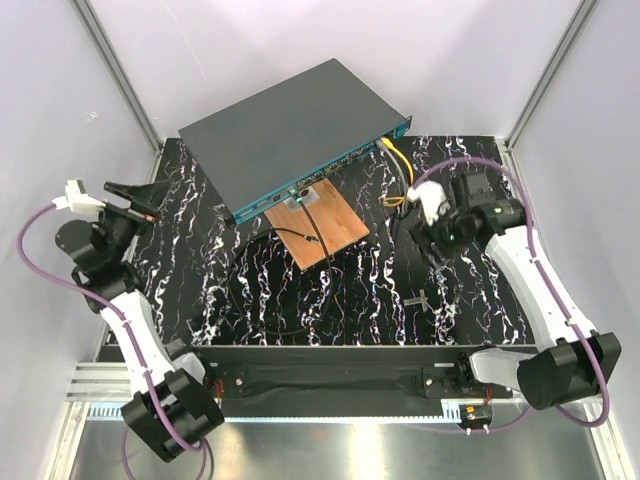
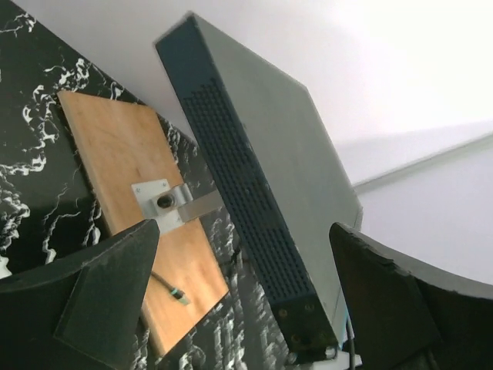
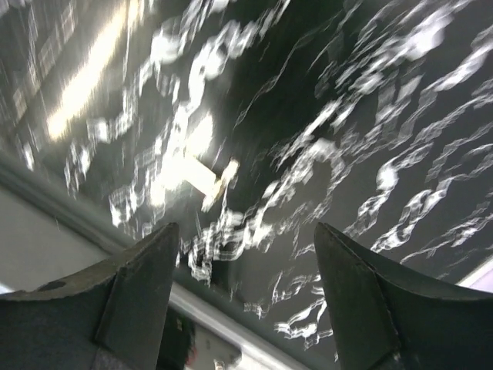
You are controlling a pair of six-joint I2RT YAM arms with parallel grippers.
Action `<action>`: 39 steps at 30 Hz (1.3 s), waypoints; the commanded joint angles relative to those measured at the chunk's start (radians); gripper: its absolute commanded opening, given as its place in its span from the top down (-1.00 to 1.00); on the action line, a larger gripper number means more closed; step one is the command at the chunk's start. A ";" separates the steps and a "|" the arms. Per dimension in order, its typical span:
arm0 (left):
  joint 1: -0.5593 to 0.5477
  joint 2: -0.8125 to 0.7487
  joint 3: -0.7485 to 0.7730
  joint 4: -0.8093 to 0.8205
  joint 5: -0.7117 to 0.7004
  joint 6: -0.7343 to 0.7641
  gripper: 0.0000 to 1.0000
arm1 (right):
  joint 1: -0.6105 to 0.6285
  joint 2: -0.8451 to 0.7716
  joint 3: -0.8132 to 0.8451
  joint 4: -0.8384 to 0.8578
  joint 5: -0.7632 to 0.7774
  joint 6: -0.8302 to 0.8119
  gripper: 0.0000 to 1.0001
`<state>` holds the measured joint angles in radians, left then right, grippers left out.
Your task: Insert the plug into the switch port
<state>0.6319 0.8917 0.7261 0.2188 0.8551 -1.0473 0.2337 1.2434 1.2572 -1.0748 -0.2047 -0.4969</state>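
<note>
The switch (image 1: 290,135) is a flat dark grey box with a teal front face, lying at an angle at the back of the table; it also shows in the left wrist view (image 2: 269,154). The plug (image 2: 177,294), on a thin black cable, lies loose on the copper-brown board (image 2: 127,154) in front of the switch; in the top view the plug (image 1: 318,241) is small. My left gripper (image 1: 135,198) is open and empty, raised at the far left, also in its own view (image 2: 243,301). My right gripper (image 1: 435,238) is open and empty over the right of the table (image 3: 250,285).
A yellow cable (image 1: 398,165) hangs from the right end of the switch's front. The copper-brown board (image 1: 320,225) carries a metal bracket (image 2: 173,204). The black cable loops over the marbled table (image 1: 220,290). A small pale piece (image 1: 425,300) lies front right. White walls enclose the table.
</note>
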 commanded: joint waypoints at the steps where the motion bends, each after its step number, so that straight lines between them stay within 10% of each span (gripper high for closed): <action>1: 0.003 -0.017 0.125 -0.215 0.175 0.312 -0.98 | 0.000 -0.027 -0.097 -0.079 -0.056 -0.195 -0.52; 12: -0.011 -0.131 0.283 -0.647 0.268 0.832 -0.96 | 0.232 0.108 -0.229 -0.019 0.042 -0.322 -0.36; 39: -0.126 -0.148 0.398 -0.592 0.262 0.882 -0.96 | 0.389 0.396 -0.364 0.317 0.240 -0.347 0.00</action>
<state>0.5114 0.7418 1.0798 -0.4530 1.1221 -0.1497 0.6109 1.6459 0.9165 -0.8139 0.0067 -0.8192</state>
